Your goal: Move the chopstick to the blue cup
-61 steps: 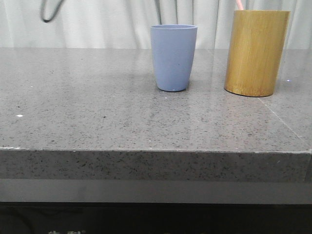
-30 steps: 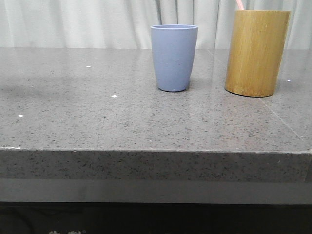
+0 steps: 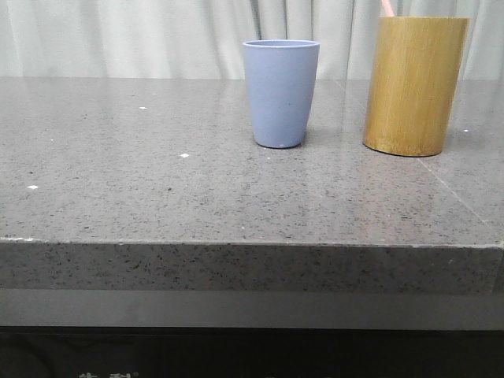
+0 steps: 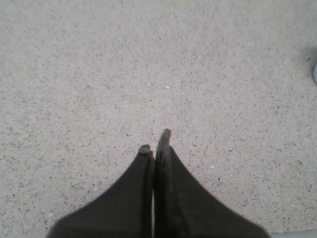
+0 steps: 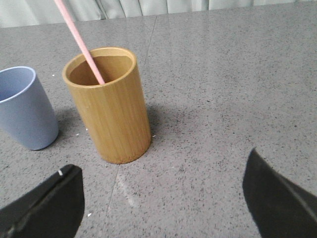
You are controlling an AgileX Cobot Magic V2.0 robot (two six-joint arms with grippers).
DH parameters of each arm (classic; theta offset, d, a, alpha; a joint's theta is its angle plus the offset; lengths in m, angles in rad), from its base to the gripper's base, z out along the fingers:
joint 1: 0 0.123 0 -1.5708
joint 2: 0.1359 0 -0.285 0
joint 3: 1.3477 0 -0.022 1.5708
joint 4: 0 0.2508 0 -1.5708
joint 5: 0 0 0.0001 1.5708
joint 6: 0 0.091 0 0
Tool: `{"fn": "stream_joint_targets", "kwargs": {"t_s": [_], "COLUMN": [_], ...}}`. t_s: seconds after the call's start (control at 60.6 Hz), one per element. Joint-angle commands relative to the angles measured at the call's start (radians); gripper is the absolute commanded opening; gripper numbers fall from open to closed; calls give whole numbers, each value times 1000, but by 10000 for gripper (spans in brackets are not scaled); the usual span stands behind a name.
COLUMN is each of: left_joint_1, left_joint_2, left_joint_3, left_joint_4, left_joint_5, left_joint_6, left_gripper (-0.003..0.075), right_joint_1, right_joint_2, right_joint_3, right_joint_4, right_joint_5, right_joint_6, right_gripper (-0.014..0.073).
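The blue cup (image 3: 281, 93) stands upright on the grey stone table, left of the bamboo holder (image 3: 414, 85). A pale pink chopstick (image 3: 387, 8) pokes out of the holder; in the right wrist view the chopstick (image 5: 79, 40) leans inside the bamboo holder (image 5: 109, 106), with the blue cup (image 5: 22, 108) beside it. My right gripper (image 5: 163, 186) is open and empty, some way short of the holder. My left gripper (image 4: 155, 144) is shut and empty over bare tabletop. Neither gripper shows in the front view.
The grey speckled table (image 3: 157, 181) has its front edge near the camera. White curtains (image 3: 157, 35) hang behind the table. A seam line (image 5: 115, 186) runs through the stone below the holder.
A dark arm part seen at the upper left of the front view two seconds ago has left the view. The cup and holder have not moved.
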Motion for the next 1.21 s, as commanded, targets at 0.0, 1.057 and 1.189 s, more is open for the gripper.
{"fn": "stream_joint_targets", "kwargs": {"t_s": [0.0,1.057,1.189], "left_joint_1": [3,3,3], "left_joint_2": [-160,-806,-806], "left_joint_3": [95,505,505], "left_joint_4": [-5,-57,-57], "left_joint_5": [-177,-305,-305], "left_joint_6": [-5,-7,-7], "left_gripper": [-18,-18,-18], "right_joint_1": [-6,54,146], "right_joint_2": [41,529,638], "right_joint_3": [-35,-450,-552], "right_joint_4": [-5,-128,-175], "right_joint_5": [-121,-302,-283], "right_joint_6": [-20,-46,-46], "right_gripper": [655,655,655]}}
